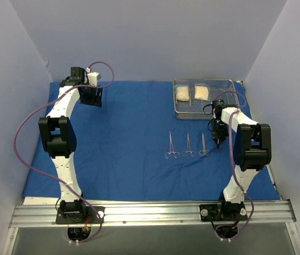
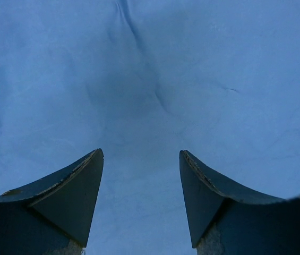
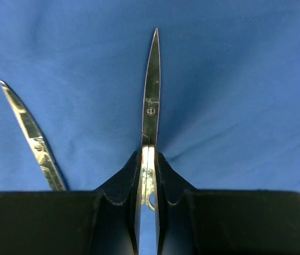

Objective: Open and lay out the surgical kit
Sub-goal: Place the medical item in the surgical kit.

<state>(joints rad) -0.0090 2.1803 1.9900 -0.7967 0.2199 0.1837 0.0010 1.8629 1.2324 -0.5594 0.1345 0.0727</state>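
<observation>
surgical kit scissors (image 3: 151, 90) clamped in r gripper (image 3: 148, 155); l gripper (image 2: 142, 152) agape, empty, over wrap (image 2: 219, 53).

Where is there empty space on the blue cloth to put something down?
The wide middle of the blue cloth, between the left gripper and the three silver scissor-handled clamps, is bare, down to the metal rail. Crowded at right: wire-mesh steel tray, clamps, right gripper holding a fourth silver instrument.

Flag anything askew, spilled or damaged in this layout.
Nothing stands out. Three clamps lie in a tidy row on the blue cloth, both gauze packets sit in the mesh tray, and the right hand is shut on a fourth instrument.
</observation>
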